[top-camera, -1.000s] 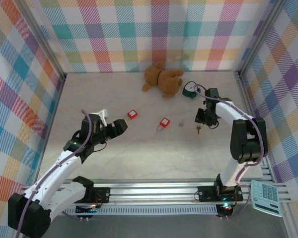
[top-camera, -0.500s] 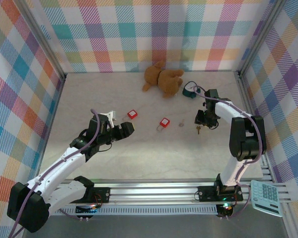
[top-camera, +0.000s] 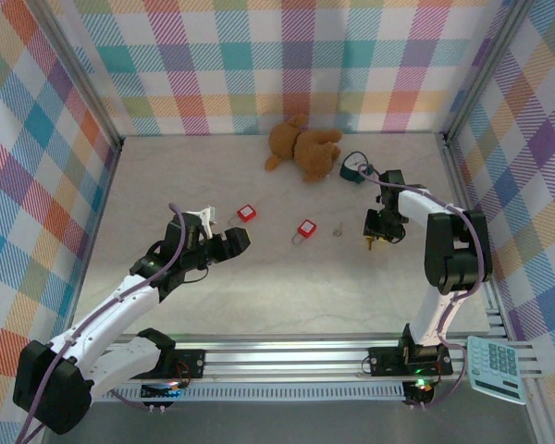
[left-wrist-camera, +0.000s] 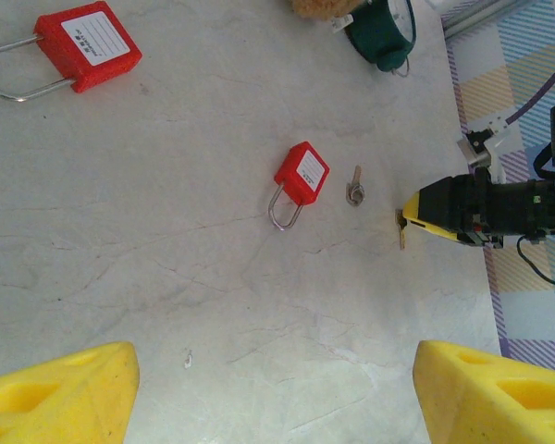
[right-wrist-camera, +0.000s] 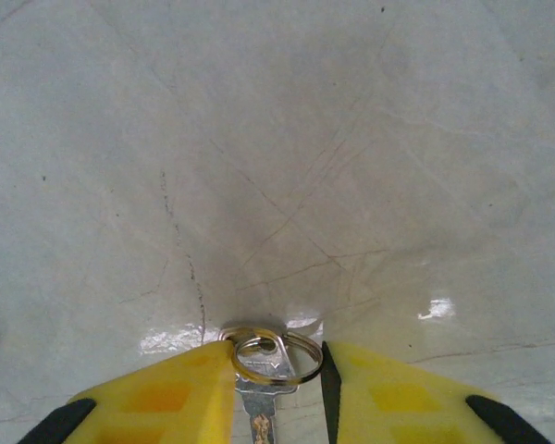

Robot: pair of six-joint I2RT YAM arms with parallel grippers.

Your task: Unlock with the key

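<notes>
two yellow fingers (right-wrist-camera: 166, 402) low in the shot, closing in on the key (right-wrist-camera: 257, 412), its wire ring (right-wrist-camera: 276, 356) poking out of the narrow gap between them, pale hairline-cracked tabletop (right-wrist-camera: 287, 139) stretching away beyond.

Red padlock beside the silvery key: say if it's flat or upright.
Flat: the small red square padlock lies label-up, its metal shackle on the tabletop.
</notes>
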